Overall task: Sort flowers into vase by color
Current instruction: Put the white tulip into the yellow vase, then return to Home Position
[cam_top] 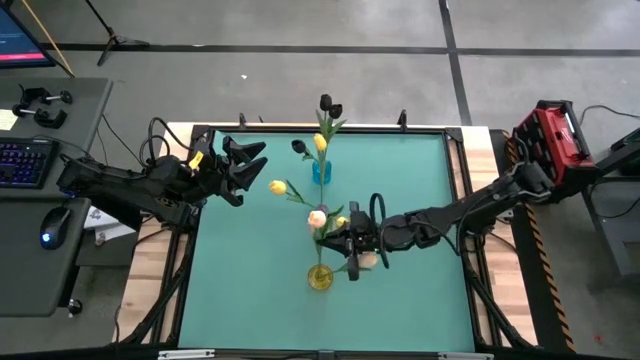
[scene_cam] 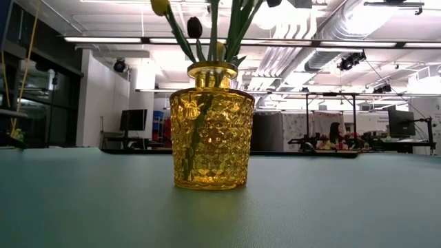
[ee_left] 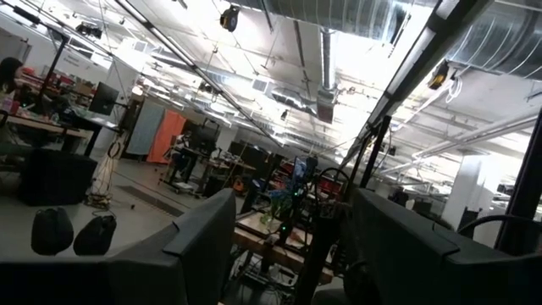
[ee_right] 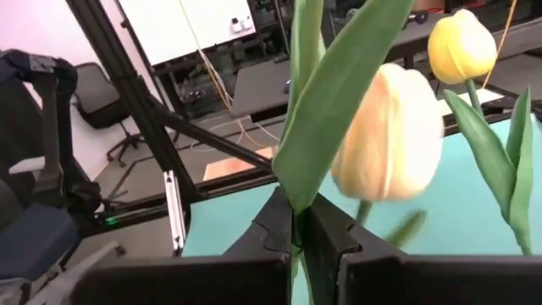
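A yellow glass vase (cam_top: 320, 277) (scene_cam: 210, 141) stands near the table's middle front, with green stems in its neck. Above it show a yellow tulip (cam_top: 277, 186), a peach tulip (cam_top: 316, 217) (ee_right: 391, 135) and another yellow one (cam_top: 340, 222) (ee_right: 461, 47). Farther back, a blue vase (cam_top: 321, 172) holds a yellow tulip (cam_top: 320, 143) and near-black tulips (cam_top: 326, 102). My right gripper (cam_top: 352, 245) (ee_right: 298, 229) is beside the yellow vase, shut on a flower's green stem. My left gripper (cam_top: 240, 165) (ee_left: 292, 254) hangs open at the far left, holding nothing. My right gripper pinches a flower's thin green stem (ee_right: 296, 222) between its two fingers (ee_right: 271, 224), just below a broad leaf (ee_right: 339, 93). The fingers come about level from the table's right side and lie across the stem. The stem rises upright out of the picture, so its bud is hidden.
The table's dark frame rails (cam_top: 190, 250) run along its edges. A desk with keyboard and mouse (cam_top: 30, 160) stands left of the table, and a red case (cam_top: 555, 135) to its right. Bare teal tabletop (cam_top: 250, 290) lies left and right of the yellow vase.
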{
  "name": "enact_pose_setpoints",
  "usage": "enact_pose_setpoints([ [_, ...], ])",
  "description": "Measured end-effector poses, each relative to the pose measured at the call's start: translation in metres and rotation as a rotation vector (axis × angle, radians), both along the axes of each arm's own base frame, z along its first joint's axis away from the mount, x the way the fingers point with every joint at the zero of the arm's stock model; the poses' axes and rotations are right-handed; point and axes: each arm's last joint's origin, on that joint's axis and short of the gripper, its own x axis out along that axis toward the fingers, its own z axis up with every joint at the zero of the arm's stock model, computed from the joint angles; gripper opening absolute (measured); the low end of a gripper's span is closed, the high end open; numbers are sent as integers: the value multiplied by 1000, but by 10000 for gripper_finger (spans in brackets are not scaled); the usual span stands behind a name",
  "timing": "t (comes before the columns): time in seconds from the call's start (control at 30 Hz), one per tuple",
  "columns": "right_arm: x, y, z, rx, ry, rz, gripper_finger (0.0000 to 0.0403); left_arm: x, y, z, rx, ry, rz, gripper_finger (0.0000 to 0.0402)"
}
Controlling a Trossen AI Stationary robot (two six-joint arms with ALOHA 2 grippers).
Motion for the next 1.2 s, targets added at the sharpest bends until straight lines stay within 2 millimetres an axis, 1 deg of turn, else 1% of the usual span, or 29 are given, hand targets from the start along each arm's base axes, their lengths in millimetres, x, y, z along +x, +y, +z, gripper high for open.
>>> enact_pose_setpoints([
  [0.37, 0, 1, -1, 11, 6, 35, 1, 0, 0, 0, 13, 4, 6, 227],
  [0.47, -1, 1, -1, 23, 22, 33, 16, 0, 0, 0, 16, 6, 7, 227],
  [0.53, -3, 0, -2, 35, 44, 32, 40, 0, 0, 0, 16, 5, 7, 227],
  [0.6, -5, -1, -1, 34, 66, 30, 73, 0, 0, 0, 15, 5, 7, 227],
  [0.73, -11, -3, 5, 34, 68, 30, 155, 0, 0, 0, 16, 5, 7, 227],
  [0.87, -19, -7, 18, 47, 31, 30, 237, -1, 0, 0, 16, 3, 8, 227],
  [0.97, -28, -10, 31, 60, -3, 48, 286, -2, 0, 1, 18, -2, 9, 227],
  [1.07, -41, -15, 47, 50, -49, 57, 316, -7, 1, 5, 39, -10, 21, 227],
  [1.2, -60, -27, 69, 27, -126, 25, 329, -18, 3, 15, 64, -47, 38, 227],
])
